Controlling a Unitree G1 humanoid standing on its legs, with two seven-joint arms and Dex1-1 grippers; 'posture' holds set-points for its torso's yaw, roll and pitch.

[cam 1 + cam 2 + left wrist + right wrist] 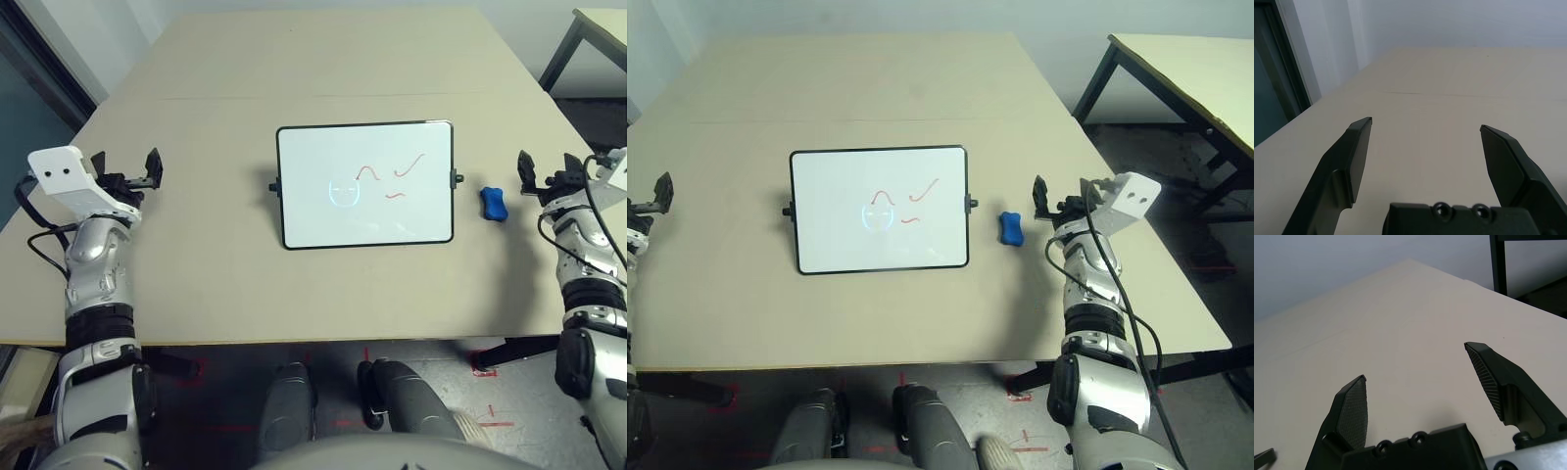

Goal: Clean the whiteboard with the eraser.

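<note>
Nearest the camera, the two silver forearms reach out over the near edge of the counter (pixel 225 284), one well to each side of the whiteboard (pixel 365 183), and neither touches anything. The left gripper (pixel 125 168) hangs well to the left of the whiteboard with its fingers (pixel 1354 156) spread wide and nothing between them; the wrist view looks past them at bare counter. The right gripper (pixel 1061 197) is likewise spread wide and empty, poised to the right of the whiteboard, just beyond the eraser (pixel 1010 229). The whiteboard stands upright in the middle of the counter, square to the robot, with a pale blue round doodle and several red squiggles near its centre; nothing has been wiped yet. The eraser rests on the counter just beside the whiteboard's right edge, close to the small black side knob but apart from the frame. That placement seems deliberate: the tool sits on the side of the right arm, so that arm can probably take it without crossing over the board. The open, raised fingers on both sides read as a ready posture before any grasp. The marks cluster near the whiteboard's centre and right half, within easy reach from the eraser's side, while the left arm stands free, perhaps to steady the frame.
</note>
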